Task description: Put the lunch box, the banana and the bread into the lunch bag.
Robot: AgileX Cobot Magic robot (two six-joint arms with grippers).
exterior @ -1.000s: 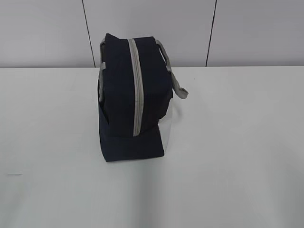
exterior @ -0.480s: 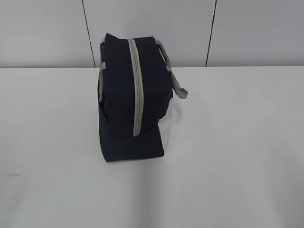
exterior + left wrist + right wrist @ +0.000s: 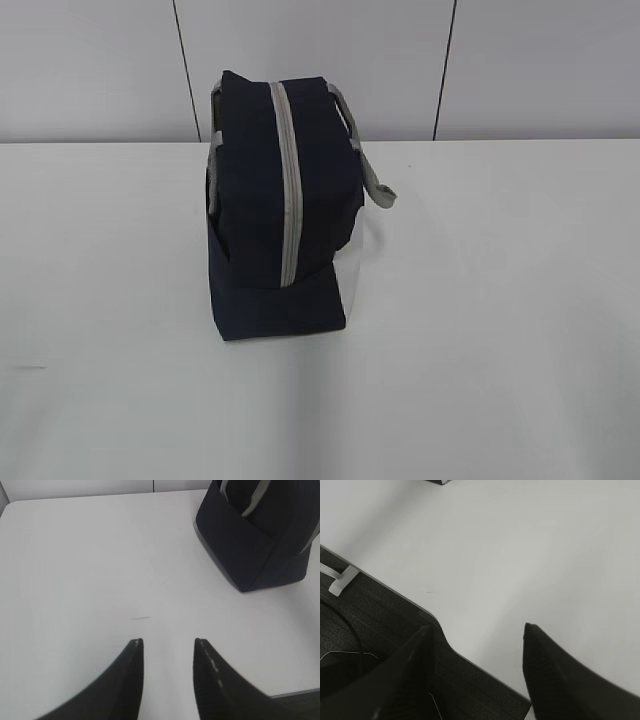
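Note:
The navy-blue lunch bag (image 3: 280, 205) stands on the white table (image 3: 500, 300) at the middle back, its grey zipper running along the top and looking closed. It also shows at the top right of the left wrist view (image 3: 260, 535). The lunch box, the banana and the bread are out of view. My left gripper (image 3: 167, 642) is open and empty over bare table, well short of the bag. My right gripper (image 3: 477, 627) is open and empty above the table's near edge. Neither arm shows in the exterior view.
Grey handles (image 3: 365, 150) hang off the bag's right side. A dark floor area with a cable (image 3: 350, 630) lies beyond the table edge in the right wrist view. A grey panelled wall (image 3: 500, 70) stands behind the table.

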